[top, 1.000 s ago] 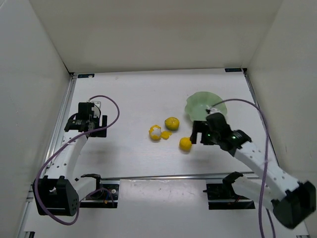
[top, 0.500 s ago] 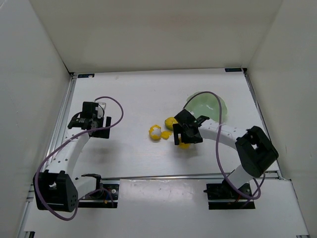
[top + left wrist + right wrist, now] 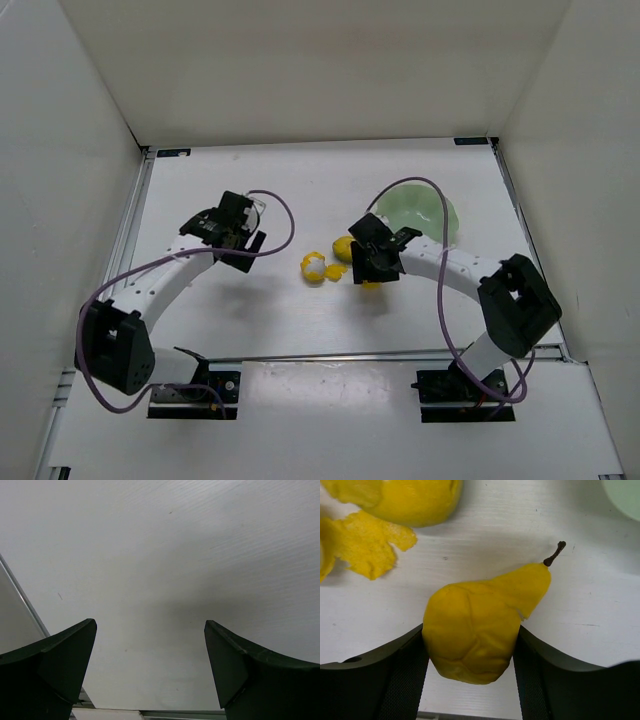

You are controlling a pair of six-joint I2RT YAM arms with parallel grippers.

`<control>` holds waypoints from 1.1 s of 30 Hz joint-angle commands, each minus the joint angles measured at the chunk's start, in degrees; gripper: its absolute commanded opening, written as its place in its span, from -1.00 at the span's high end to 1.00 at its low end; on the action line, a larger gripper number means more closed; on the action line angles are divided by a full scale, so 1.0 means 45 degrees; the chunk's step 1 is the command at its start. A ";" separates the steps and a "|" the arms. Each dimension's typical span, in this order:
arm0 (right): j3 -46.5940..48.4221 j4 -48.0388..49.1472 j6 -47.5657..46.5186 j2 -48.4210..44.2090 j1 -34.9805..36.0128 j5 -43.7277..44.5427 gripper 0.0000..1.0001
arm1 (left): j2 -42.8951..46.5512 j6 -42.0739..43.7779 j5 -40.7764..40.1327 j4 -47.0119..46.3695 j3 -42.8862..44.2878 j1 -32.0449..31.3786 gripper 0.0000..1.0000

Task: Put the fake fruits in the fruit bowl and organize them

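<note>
Right end effector (image 3: 470,636) is clamped on the pear (image 3: 479,617): both fingers (image 3: 400,675) sit flush against the flanks of its wide lower half, no gap visible on either side. The pear's narrow end and dark stem (image 3: 554,554) point away from the wrist and to the right, toward the fruit bowl (image 3: 626,495), of which only a pale green edge shows in that corner. Can't tell from the wrist view whether the pear is resting on the table (image 3: 300,190) or is just off it. From the top camera the right end effector (image 3: 372,272) covers most of the pear (image 3: 372,288); only a yellow sliver shows below it. The citrus (image 3: 343,246) is on the table just left of that end effector, and the peeled fruit (image 3: 316,267) is further left, close beside the citrus, with its loose yellow peel (image 3: 365,545) spread flat near the pear. The fruit bowl (image 3: 420,212) sits behind and to the right of the fruits, partly hidden by the right arm, and no fruit shows in it. Left end effector (image 3: 240,235) is over bare table, well left of the fruits; in its wrist view the left end effector (image 3: 150,645) has its fingers (image 3: 60,665) spread wide apart with nothing between them.
</note>
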State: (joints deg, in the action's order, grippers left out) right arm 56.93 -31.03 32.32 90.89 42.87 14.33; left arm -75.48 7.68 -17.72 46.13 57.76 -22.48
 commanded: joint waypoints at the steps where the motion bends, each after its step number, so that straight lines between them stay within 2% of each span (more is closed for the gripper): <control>1: 0.0922 -0.0488 -0.0443 -0.1230 0.0297 0.0215 0.38 | -0.0490 0.0207 -0.0809 -0.0075 0.0854 -0.1037 -1.00; 3: 0.1040 -0.0488 -0.0443 -0.2479 0.0065 0.0079 0.38 | -0.0920 0.0207 -0.0809 -0.0075 0.1167 -0.1448 -1.00; 5: 0.1158 -0.0488 -0.0034 -0.3551 -0.0929 -0.0039 0.38 | -0.1426 0.0324 -0.0576 -0.0075 0.1714 -0.1995 -1.00; 8: 0.1412 -0.0332 0.0221 -0.4123 -0.2784 -0.0487 0.38 | -0.2091 0.0441 0.0048 -0.0075 0.2726 -0.2776 -1.00; 11: 0.2228 -0.0215 0.0045 -0.3463 -0.4542 -0.1303 0.38 | -0.3338 0.0694 0.0750 -0.0075 0.3723 -0.3732 -1.00; 13: 0.2718 -0.0331 -0.0091 -0.2297 -0.5750 -0.1950 0.27 | -0.3868 0.1045 0.1200 -0.0075 0.4078 -0.4375 -1.00; 14: 0.2991 -0.0506 -0.0323 -0.1843 -0.6125 -0.2417 0.14 | -0.4161 0.1298 0.1396 -0.0075 0.4369 -0.4573 -1.00; 15: 0.3594 -0.0508 -0.0326 -0.1414 -0.6438 -0.2905 -0.31 | -0.4763 0.1301 0.1398 -0.0075 0.4507 -0.4768 -1.00; 16: 0.3890 -0.0740 -0.0326 -0.0636 -0.6886 -0.3471 -0.51 | -0.5078 0.1436 0.1398 -0.0075 0.4644 -0.4905 -1.00; 18: 0.4340 -0.0859 -0.0617 -0.0083 -0.7201 -0.3711 -0.86 | -0.5664 0.1554 0.1398 -0.0075 0.5054 -0.5218 -1.00; 20: 0.4965 -0.1053 -0.0735 0.0270 -0.7203 -0.3711 -1.00 | -0.6427 0.1554 0.1398 -0.0075 0.5347 -0.5219 -1.00; 29: 0.4967 -0.1191 -0.0970 -0.0803 -0.7203 -0.3205 -1.00 | -0.8146 0.2101 0.2881 0.0530 0.6480 -0.5219 -1.00; 33: 0.4539 -0.1191 -0.0970 -0.1310 -0.7436 -0.3067 -1.00 | -0.8539 0.1926 0.2882 0.0648 0.6774 -0.5219 -0.75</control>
State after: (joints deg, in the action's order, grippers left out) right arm 76.86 -36.12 29.32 87.57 10.31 0.01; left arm -113.99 16.03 -7.05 48.21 85.82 -46.04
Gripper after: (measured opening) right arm 0.996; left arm 0.894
